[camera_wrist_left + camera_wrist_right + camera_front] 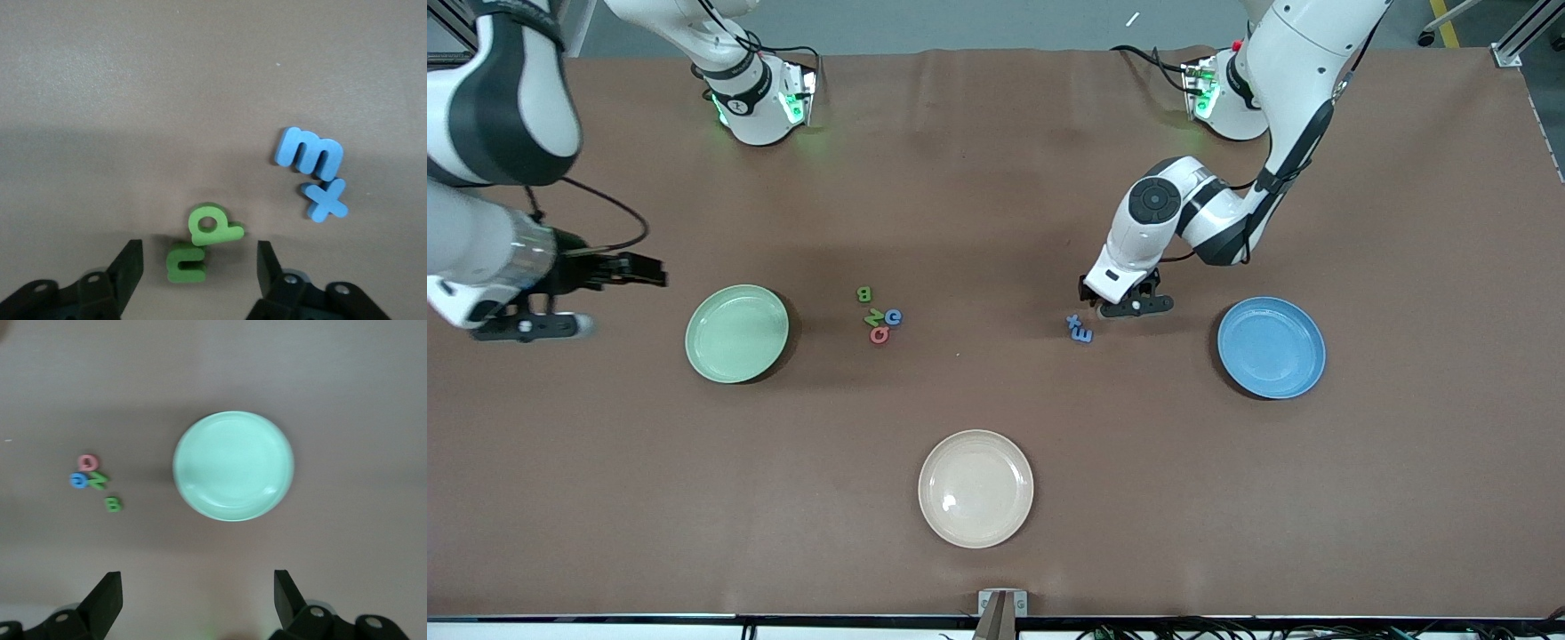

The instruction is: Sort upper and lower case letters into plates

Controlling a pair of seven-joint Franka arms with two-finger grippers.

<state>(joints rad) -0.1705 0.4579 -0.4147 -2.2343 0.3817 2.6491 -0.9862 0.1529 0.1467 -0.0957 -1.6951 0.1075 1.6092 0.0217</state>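
The left gripper point(200, 267) sits low at the table with its fingers point(129, 267) apart, one on each side of two green letters, a "p" point(212, 225) leaning on a "u"-like piece point(185, 262); neither finger touches them. Near it lie a blue "m" point(310, 153) and a blue "x" point(325, 199), touching each other. The blue plate point(1271, 348) lies well apart, toward the left arm's end.

The right gripper point(198, 600) moves fast through the air with fingers wide apart and nothing between them. Near it lies the green plate point(736, 333); farther off sits a cluster of capital letters point(879, 317). The beige plate point(975, 488) lies nearest the front camera.
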